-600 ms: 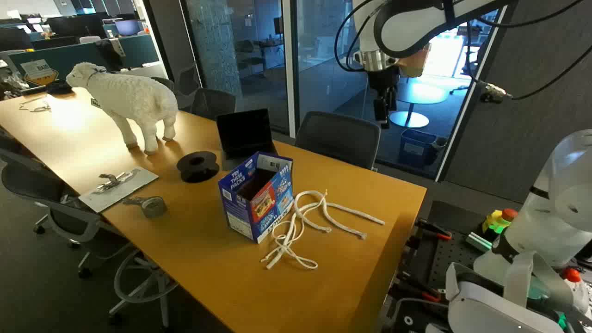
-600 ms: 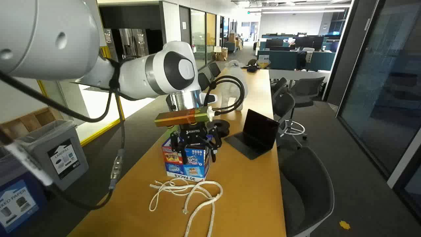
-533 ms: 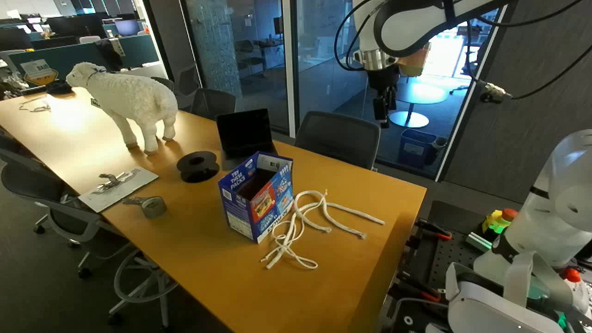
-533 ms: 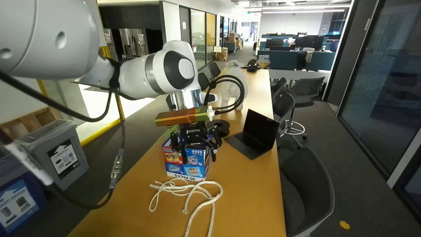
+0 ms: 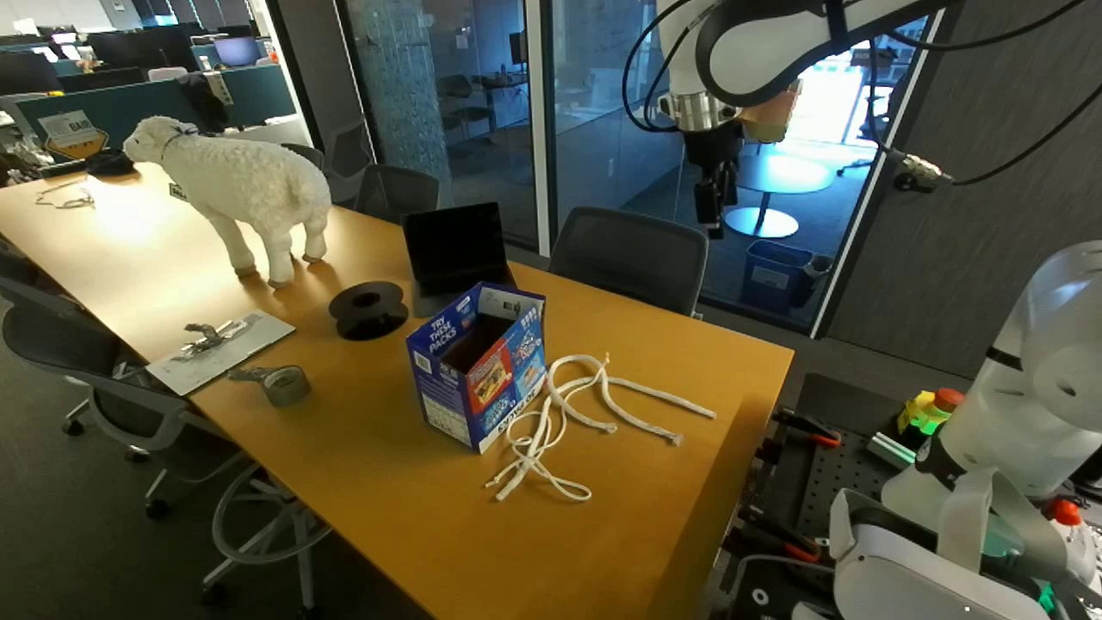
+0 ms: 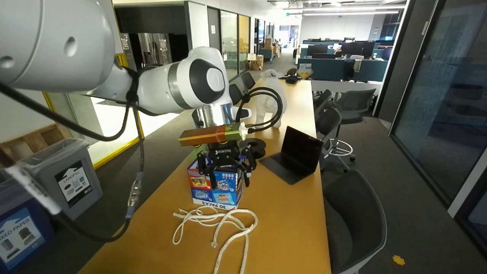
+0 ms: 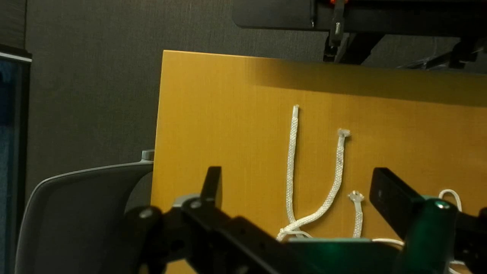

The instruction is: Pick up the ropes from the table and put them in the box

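Several white ropes (image 5: 665, 396) lie curved and crossing on the wooden table (image 5: 603, 551), right beside the box. The blue printed box (image 5: 443, 405) stands upright with its top uncovered; an exterior view shows its dark inside. My gripper (image 6: 231, 184) is high above the table, jaws spread wide, nothing between them. Seen from the wrist, the gripper (image 7: 298, 169) looks down on the ropes (image 7: 290, 171), whose ends show well below the jaws. Part of the ropes is hidden there behind the gripper body. The box is out of view in the wrist view.
Behind the box are a black laptop (image 5: 456, 245) and a black spool (image 5: 368, 312). A tape roll (image 5: 287, 385), a clipboard (image 5: 202, 362) and a white toy sheep (image 5: 250, 189) stand farther along the table. A chair (image 5: 633, 258) is at the table's edge.
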